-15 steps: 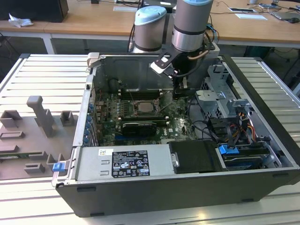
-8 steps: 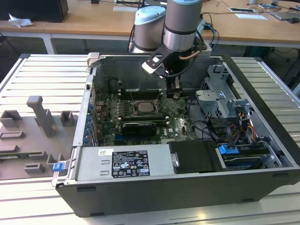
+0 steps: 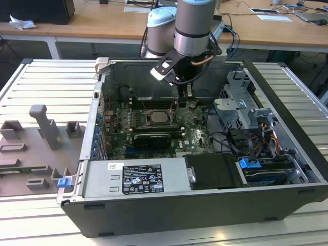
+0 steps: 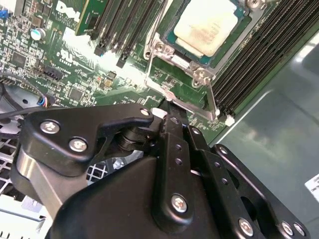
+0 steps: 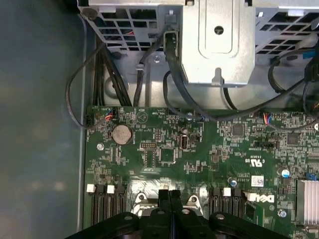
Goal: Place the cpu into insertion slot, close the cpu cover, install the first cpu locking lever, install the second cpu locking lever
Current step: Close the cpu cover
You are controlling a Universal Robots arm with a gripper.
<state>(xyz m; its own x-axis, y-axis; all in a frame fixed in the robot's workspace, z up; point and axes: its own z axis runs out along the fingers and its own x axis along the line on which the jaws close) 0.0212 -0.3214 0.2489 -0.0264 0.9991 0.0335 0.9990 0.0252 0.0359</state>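
Observation:
The cpu lies flat in the insertion slot on the green board, its pale metal top showing. The silver cpu cover lies as a frame around it. A thin wire locking lever runs along the socket's near edge. My gripper is down inside the case just beside the socket, its tip at that lever. The two black fingers are pressed together, and I see nothing between them. In the exterior view the gripper hangs at the socket's far right corner.
Black memory slots flank the socket on both sides. A long black card lies nearer the front. A metal drive cage with cables fills the exterior view's right. Case walls surround the board. Grey fixtures stand outside on the left.

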